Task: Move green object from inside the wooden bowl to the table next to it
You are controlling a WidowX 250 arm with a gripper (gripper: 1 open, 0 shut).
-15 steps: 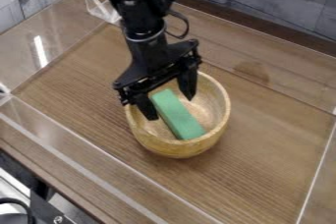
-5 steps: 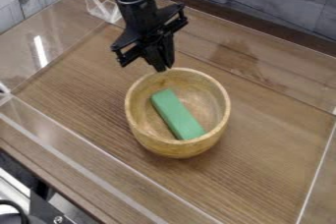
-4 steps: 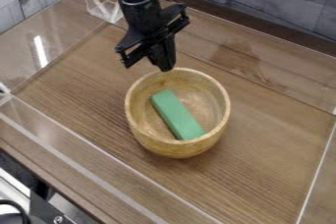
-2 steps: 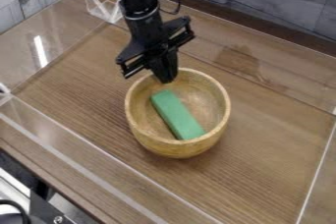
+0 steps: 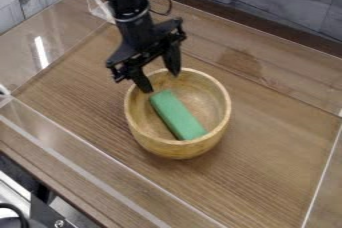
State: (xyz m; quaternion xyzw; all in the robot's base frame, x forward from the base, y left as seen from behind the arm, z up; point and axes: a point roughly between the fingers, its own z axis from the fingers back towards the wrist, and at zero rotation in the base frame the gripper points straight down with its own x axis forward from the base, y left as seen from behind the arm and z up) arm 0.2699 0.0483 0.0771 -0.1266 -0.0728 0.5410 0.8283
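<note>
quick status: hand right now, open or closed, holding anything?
Hand: open, fingers spread over the far rim of the wooden bowl, holding nothing. Green block lies loose inside the bowl.

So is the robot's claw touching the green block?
Apart. The camera view shows the open gripper at the wooden bowl's far rim, with bare bowl between its fingertips and the green block.
</note>
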